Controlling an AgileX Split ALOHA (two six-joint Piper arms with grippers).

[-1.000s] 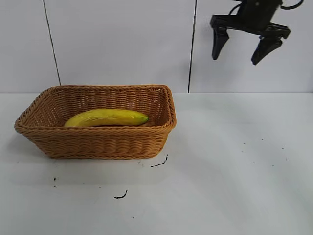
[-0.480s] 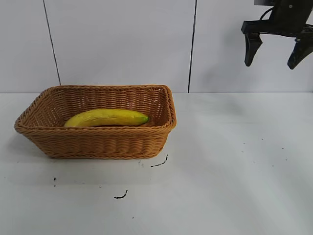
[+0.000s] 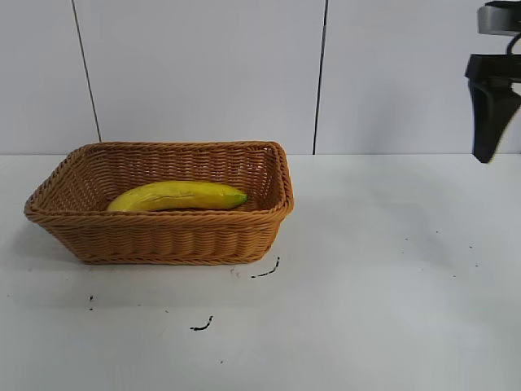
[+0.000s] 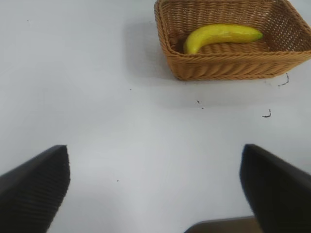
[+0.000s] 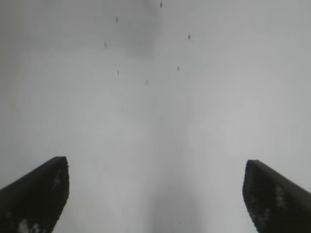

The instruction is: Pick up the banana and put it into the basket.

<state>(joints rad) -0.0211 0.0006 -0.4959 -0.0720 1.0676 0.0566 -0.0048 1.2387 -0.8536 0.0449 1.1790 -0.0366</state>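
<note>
The right gripper (image 5: 155,194) hangs high at the right edge of the exterior view, pointing down at bare white table (image 3: 391,269), its fingers (image 3: 491,118) spread wide and holding nothing. The left gripper (image 4: 155,189) sits parked over the table, also spread wide and empty, well apart from the wicker basket (image 3: 163,236). The banana (image 3: 177,195) lies lengthwise inside the basket, its green tip toward the basket's right end, far to the left of the right gripper.
</note>
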